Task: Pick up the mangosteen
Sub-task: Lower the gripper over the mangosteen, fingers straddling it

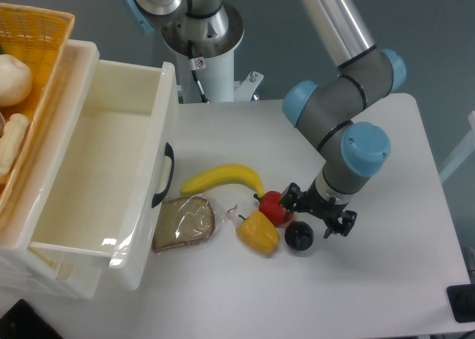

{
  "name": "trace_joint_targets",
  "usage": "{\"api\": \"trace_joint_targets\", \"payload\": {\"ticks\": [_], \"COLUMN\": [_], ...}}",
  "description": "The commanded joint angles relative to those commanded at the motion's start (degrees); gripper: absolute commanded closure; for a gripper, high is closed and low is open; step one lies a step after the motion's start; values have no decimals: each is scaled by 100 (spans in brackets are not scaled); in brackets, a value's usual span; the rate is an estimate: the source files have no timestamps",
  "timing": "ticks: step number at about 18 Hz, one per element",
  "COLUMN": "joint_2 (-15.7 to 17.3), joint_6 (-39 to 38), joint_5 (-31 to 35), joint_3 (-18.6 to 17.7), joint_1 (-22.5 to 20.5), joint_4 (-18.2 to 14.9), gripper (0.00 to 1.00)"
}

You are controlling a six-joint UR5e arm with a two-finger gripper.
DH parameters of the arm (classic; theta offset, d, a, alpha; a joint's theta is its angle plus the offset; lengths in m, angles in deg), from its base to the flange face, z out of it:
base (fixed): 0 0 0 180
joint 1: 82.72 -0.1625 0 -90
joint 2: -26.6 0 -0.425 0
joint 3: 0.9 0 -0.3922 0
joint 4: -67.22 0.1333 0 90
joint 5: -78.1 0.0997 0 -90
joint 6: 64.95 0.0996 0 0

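Note:
The mangosteen is a small glossy near-black round fruit on the white table. It lies just right of the yellow pepper and just below the red pepper in the picture. My gripper points down, right behind and above the mangosteen. Its dark fingers are spread apart with nothing between them. The mangosteen rests on the table, and I cannot tell whether a finger touches it.
A banana and a wrapped slice of bread lie left of the peppers. A large white bin with a black handle stands at the left, with a wicker basket behind it. The table edge runs on the right.

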Motion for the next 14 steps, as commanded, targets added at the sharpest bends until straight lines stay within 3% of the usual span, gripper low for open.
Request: {"api": "trace_joint_targets", "payload": {"ticks": [14], "joint_2": [-290], "joint_6": [18], "joint_5": [53], "joint_3": [18], "joint_1": [114], "joint_4": [325], "gripper": [0]}}
